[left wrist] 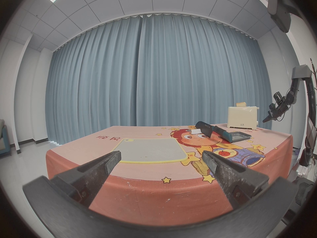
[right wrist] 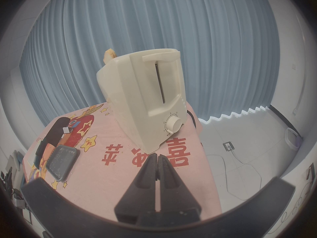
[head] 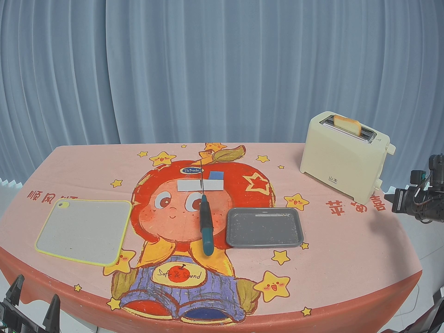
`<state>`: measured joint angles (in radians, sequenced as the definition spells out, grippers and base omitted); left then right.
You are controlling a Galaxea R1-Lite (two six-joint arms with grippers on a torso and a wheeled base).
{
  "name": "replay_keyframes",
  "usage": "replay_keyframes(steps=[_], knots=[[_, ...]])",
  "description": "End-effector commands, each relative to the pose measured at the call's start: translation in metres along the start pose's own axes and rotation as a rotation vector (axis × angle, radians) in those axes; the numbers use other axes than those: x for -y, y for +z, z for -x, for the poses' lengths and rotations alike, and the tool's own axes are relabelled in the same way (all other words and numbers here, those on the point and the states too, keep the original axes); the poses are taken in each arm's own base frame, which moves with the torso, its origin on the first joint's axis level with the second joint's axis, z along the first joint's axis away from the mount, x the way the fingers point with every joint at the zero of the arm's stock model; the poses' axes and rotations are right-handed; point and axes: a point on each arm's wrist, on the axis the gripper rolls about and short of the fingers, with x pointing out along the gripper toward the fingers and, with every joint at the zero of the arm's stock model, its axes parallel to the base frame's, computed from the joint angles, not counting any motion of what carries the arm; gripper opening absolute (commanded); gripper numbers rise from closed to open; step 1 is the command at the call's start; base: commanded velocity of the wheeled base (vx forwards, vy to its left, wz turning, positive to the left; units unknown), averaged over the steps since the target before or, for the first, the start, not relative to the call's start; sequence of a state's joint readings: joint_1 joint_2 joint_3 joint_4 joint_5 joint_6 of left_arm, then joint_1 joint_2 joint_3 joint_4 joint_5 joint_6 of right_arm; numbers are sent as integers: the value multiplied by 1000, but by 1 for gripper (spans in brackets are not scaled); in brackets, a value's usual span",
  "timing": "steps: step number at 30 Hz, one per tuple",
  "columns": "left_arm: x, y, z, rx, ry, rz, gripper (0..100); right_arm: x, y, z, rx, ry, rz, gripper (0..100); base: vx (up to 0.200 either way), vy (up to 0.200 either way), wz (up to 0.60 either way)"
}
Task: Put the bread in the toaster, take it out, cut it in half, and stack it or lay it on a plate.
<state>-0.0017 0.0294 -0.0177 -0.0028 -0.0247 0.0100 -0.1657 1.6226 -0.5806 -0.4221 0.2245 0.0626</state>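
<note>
The right claw (right wrist: 157, 156) hangs at the table's right edge with its two fingers pressed together and nothing between them. It points at the control end of the toaster (head: 340, 160). On that end the lever (right wrist: 160, 56) sits at the top of its slot and the dial (right wrist: 173, 124) lies low, nearest the claw.

The bread (head: 348, 124) stands in the toaster's far slot with its top poking out. So the loading step looks done. Whether it has been toasted cannot be told from here. Lifting it out, cutting it and plating it are all yet to be done.

Further left, the grey plate (head: 263, 245) lies bare. The teal-handled knife (head: 206, 227) lies just beside it, blade pointing away. The cutting board (head: 83, 230) is well apart, at the near left. The left claw (left wrist: 160, 156) waits off the table's near-left corner, open wide and holding nothing.

The toaster stands close to the far right edge of the table (head: 351, 255), so a hard sideways push on it could probably shift it toward the drop. A dark cord (right wrist: 193, 119) runs off behind it. There is open cloth between toaster and plate, and free space above the slots. The right claw probably has an unobstructed path to reach the bread or the lever.
</note>
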Motion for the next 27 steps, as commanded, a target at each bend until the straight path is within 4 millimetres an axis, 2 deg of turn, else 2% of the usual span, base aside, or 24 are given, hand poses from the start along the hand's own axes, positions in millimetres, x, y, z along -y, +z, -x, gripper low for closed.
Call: replay_keyframes(steps=[1,27], knots=[[0,-5,-1,-17,0,1,100,1,-2,-3,-13,-9,-4,0,0,0,0],[0,-5,-1,-19,0,0,100,8,-10,-25,-28,-12,-14,0,0,0,0]])
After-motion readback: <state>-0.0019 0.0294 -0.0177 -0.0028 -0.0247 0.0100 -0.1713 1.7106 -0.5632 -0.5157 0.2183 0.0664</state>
